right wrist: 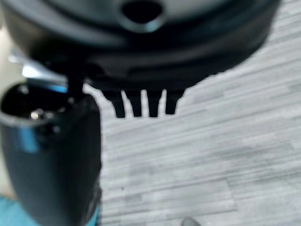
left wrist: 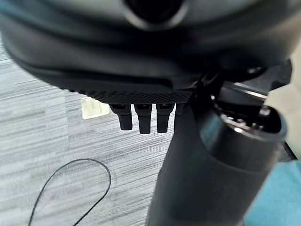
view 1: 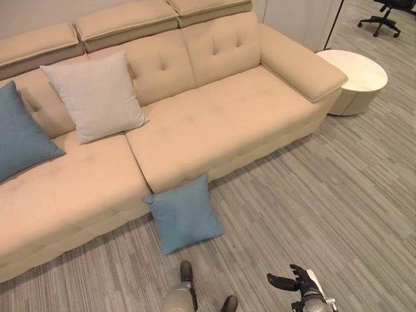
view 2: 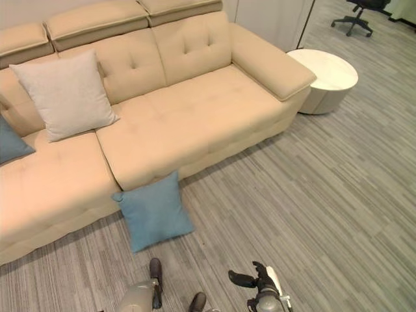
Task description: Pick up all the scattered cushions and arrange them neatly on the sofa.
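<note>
A blue cushion (view 1: 185, 214) stands on the floor, leaning against the front of the beige sofa (view 1: 227, 117) near the seam between its two seats. On the sofa's left part a cream cushion (view 1: 96, 96) rests against the backrest, and a second blue cushion (view 1: 19, 133) lies at the far left. My left hand (view 1: 187, 276) is out of the left eye's view, fingers straight and empty. My right hand (view 1: 300, 281) is further right above bare floor, fingers (right wrist: 141, 106) also straight and holding nothing.
A round white side table (view 1: 354, 75) stands by the sofa's right armrest. A black office chair (view 1: 383, 16) is at the far right back. Striped grey floor (view 1: 325, 208) stretches in front of and to the right of the sofa.
</note>
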You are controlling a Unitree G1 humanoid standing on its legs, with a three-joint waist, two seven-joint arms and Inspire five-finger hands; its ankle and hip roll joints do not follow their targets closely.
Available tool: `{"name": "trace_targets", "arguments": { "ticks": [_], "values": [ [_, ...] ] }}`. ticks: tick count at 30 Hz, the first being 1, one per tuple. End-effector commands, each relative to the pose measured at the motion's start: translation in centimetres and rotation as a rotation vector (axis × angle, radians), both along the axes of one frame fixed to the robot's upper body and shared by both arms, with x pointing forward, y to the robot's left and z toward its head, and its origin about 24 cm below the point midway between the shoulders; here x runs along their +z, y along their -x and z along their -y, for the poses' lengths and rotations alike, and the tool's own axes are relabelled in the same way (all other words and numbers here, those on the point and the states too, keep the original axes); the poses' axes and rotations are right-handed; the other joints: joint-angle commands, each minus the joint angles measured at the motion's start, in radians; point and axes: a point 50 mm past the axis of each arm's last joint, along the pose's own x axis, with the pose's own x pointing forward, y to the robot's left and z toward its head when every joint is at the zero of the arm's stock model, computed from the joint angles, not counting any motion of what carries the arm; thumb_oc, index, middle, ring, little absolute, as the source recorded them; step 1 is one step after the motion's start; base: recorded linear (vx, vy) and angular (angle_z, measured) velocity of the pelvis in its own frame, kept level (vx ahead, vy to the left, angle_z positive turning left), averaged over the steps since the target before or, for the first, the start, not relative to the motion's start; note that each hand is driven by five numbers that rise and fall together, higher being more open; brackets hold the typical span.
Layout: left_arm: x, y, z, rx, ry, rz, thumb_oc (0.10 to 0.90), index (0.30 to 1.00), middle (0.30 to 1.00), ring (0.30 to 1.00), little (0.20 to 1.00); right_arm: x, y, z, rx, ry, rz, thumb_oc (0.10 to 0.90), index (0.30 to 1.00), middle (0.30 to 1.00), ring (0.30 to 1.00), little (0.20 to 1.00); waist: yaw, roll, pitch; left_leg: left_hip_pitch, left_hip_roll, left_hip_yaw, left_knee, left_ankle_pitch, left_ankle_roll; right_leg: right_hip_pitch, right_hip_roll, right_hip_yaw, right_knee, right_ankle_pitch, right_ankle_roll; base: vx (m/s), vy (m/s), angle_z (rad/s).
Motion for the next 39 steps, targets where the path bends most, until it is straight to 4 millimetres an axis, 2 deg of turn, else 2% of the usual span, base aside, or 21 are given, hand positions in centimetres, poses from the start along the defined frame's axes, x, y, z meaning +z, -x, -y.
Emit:
{"name": "trace_targets", "arguments": {
  "ticks": [1,2,4,5,7,9,10,11,13,14,15,16,19,21,22,26,30,34,36,37,39],
  "values": [
    [0.6,-0.2,-2.3,-0.03,-0.073,0.017,0.8,0.9,0.9,0.9,0.9,0.5,-1.1,-0.8,0.04,-0.027,0.065,0.8,0.9,0.9,0.9,0.9,-0.012,-0.037,-0.041,0.016,-0.063,-0.018,0.04,-0.122,0.05,-0.037,-0.23,0.116,0.387,0.113,0.165,0.15,0.261,0.37],
    [0.7,-0.6,-2.4,-0.04,-0.076,0.027,0.8,0.9,0.9,0.9,0.9,0.6,-1.1,-1.0,0.042,-0.033,0.073,0.8,0.9,0.9,0.9,0.9,-0.026,-0.029,-0.031,0.029,-0.069,-0.034,0.04,-0.131,0.062,-0.07,-0.237,0.145,0.465,0.145,0.166,0.2,0.309,0.72],
    [1.0,-1.5,-2.5,-0.064,-0.089,0.049,0.8,0.9,0.9,0.9,0.9,0.6,-1.0,-1.3,0.037,-0.049,0.083,0.8,0.9,0.9,0.9,0.9,-0.046,-0.014,-0.022,0.06,-0.079,-0.068,0.034,-0.15,0.075,-0.137,-0.226,0.209,0.557,0.132,0.146,0.16,0.133,0.81],
    [1.1,-2.3,-2.6,-0.074,-0.098,0.072,0.8,0.9,0.9,0.9,0.9,0.6,-0.9,-1.5,0.03,-0.056,0.09,0.8,0.9,0.9,0.9,0.9,-0.057,-0.007,-0.019,0.076,-0.084,-0.091,0.028,-0.155,0.075,-0.169,-0.219,0.232,0.564,0.109,0.131,0.17,0.051,0.72],
    [1.3,-3.0,-2.6,-0.076,-0.101,0.097,0.8,0.9,0.9,0.9,0.9,0.6,-1.0,-1.7,0.027,-0.066,0.096,0.8,0.9,0.9,0.9,0.9,-0.069,-0.001,-0.018,0.083,-0.085,-0.113,0.024,-0.157,0.069,-0.199,-0.211,0.25,0.528,0.093,0.117,0.12,-0.021,0.9],
    [1.8,-5.0,-2.4,-0.107,-0.11,0.157,0.8,0.9,0.9,0.9,0.9,0.8,-1.5,-1.7,0.016,-0.076,0.118,0.8,0.9,0.9,0.9,0.9,-0.095,-0.011,0.005,0.098,-0.101,-0.161,0.031,-0.172,0.052,-0.233,-0.202,0.285,0.368,0.047,0.103,0.13,-0.096,0.65],
    [1.8,-5.1,-2.4,-0.107,-0.11,0.158,0.8,0.9,0.9,0.9,0.9,0.8,-1.6,-1.7,0.016,-0.076,0.119,0.8,0.9,0.9,0.9,0.9,-0.096,-0.009,0.004,0.096,-0.099,-0.162,0.029,-0.169,0.052,-0.233,-0.199,0.283,0.362,0.051,0.102,0.11,-0.109,0.61],
    [2.0,-5.7,-2.3,-0.131,-0.119,0.173,0.8,0.9,0.9,0.9,0.9,0.8,-1.6,-1.6,0.003,-0.075,0.123,0.8,0.9,0.9,0.9,0.9,-0.115,-0.018,0.016,0.102,-0.114,-0.187,0.038,-0.182,0.047,-0.258,-0.175,0.332,0.286,0.055,0.106,0.1,-0.115,0.66],
    [2.4,-7.1,-2.2,-0.161,-0.128,0.207,0.8,0.9,0.9,0.9,0.9,1.2,-1.9,-1.2,-0.019,-0.068,0.146,0.8,0.9,0.9,0.9,0.9,-0.147,-0.034,0.037,0.095,-0.138,-0.229,0.061,-0.198,0.034,-0.305,-0.15,0.424,0.175,0.106,0.133,0.11,-0.145,0.57],
    [2.4,-7.1,-2.1,-0.185,-0.131,0.196,0.8,0.9,0.9,0.9,0.9,1.3,-2.0,-0.9,-0.02,-0.049,0.144,0.8,0.9,0.9,0.9,0.9,-0.158,-0.038,0.047,0.098,-0.141,-0.241,0.064,-0.205,0.033,-0.321,-0.142,0.437,0.153,0.121,0.136,0.07,-0.094,0.77],
    [2.6,-7.7,-2.2,-0.19,-0.136,0.217,0.8,0.9,0.9,0.9,0.9,1.4,-2.0,-0.7,-0.029,-0.049,0.159,0.8,0.9,0.9,0.9,0.9,-0.157,-0.051,0.045,0.088,-0.15,-0.249,0.084,-0.217,0.03,-0.289,-0.155,0.433,0.101,0.115,0.142,0.02,-0.088,0.77],
    [2.8,-8.0,-2.4,-0.179,-0.142,0.233,0.8,0.9,0.9,0.9,0.9,1.5,-2.1,-0.7,-0.029,-0.048,0.164,0.8,0.9,0.9,0.9,0.9,-0.155,-0.061,0.049,0.072,-0.155,-0.254,0.101,-0.222,0.029,-0.279,-0.167,0.423,0.101,0.121,0.138,-0.04,-0.099,0.84],
    [3.4,-9.3,-2.7,-0.158,-0.145,0.284,0.8,0.9,0.9,0.9,0.9,2.2,-3.2,0.0,-0.025,-0.024,0.206,0.8,0.9,0.9,0.9,0.9,-0.164,-0.062,0.06,0.021,-0.151,-0.267,0.12,-0.212,0.024,-0.309,-0.139,0.439,0.114,0.135,0.133,-0.07,-0.107,0.56],
    [3.6,-9.7,-2.9,-0.147,-0.149,0.3,0.8,0.9,0.9,0.9,0.9,2.6,-3.7,0.4,-0.021,-0.008,0.22,0.8,0.9,0.9,0.9,0.9,-0.162,-0.061,0.064,0.002,-0.146,-0.269,0.122,-0.208,0.022,-0.318,-0.139,0.431,0.113,0.138,0.128,-0.09,-0.114,0.02],
    [4.1,-10.6,-3.1,-0.134,-0.154,0.336,0.8,0.9,0.9,0.9,0.9,3.3,-4.8,1.1,-0.013,0.023,0.254,0.8,0.9,0.9,0.9,0.9,-0.16,-0.058,0.072,-0.037,-0.137,-0.276,0.12,-0.192,0.013,-0.348,-0.132,0.422,0.113,0.143,0.121,-0.15,-0.174,-0.1],
    [4.7,-11.6,-3.4,-0.123,-0.163,0.372,0.8,0.9,0.9,0.9,0.9,4.4,-5.9,1.9,-0.024,0.046,0.304,0.8,0.9,0.9,0.9,0.9,-0.161,-0.053,0.064,-0.081,-0.121,-0.286,0.105,-0.168,0.0,-0.388,-0.122,0.415,0.112,0.141,0.108,-0.08,-0.116,0.07],
    [6.2,-13.8,-4.0,-0.107,-0.185,0.47,0.8,0.9,0.9,0.9,0.9,6.8,-8.2,3.0,-0.051,0.049,0.438,0.8,0.9,0.9,0.9,0.9,-0.158,-0.039,0.069,-0.143,-0.102,-0.295,0.078,-0.135,-0.016,-0.468,-0.098,0.417,0.126,0.128,0.096,-0.08,-0.085,-0.05],
    [10.0,-18.8,-4.5,-0.113,-0.238,0.67,0.8,0.9,0.9,0.9,0.9,9.7,-10.5,4.7,-0.137,0.06,0.593,0.8,0.9,0.9,0.9,0.9,-0.177,-0.022,0.107,-0.249,-0.076,-0.277,0.113,-0.117,-0.037,-0.56,-0.099,0.403,0.157,0.11,0.089,-0.09,-0.091,-0.01],
    [12.8,-22.0,-4.2,-0.109,-0.243,0.791,0.8,0.9,0.9,0.9,0.9,11.6,-12.5,5.3,-0.176,0.047,0.679,0.8,0.9,0.9,0.9,0.9,-0.188,-0.009,0.14,-0.324,-0.059,-0.259,0.149,-0.106,-0.045,-0.636,-0.097,0.392,0.197,0.102,0.082,-0.08,-0.074,0.25],
    [14.1,-23.3,-4.2,-0.099,-0.238,0.841,0.8,0.9,0.9,0.9,0.9,12.7,-13.7,5.7,-0.189,0.041,0.714,0.8,0.9,0.9,0.9,0.9,-0.185,0.004,0.142,-0.347,-0.05,-0.262,0.165,-0.139,-0.051,-0.668,-0.09,0.395,0.228,0.065,0.084,-0.01,-0.07,0.11],
    [16.6,-25.6,-4.2,-0.085,-0.232,0.922,0.8,0.9,0.9,0.9,0.9,14.8,-15.9,6.2,-0.214,0.028,0.778,0.8,0.9,0.9,0.9,0.9,-0.19,0.015,0.155,-0.432,-0.042,-0.254,0.201,-0.136,-0.058,-0.751,-0.096,0.395,0.27,0.057,0.082,-0.04,-0.062,-0.01]
  ]
}}
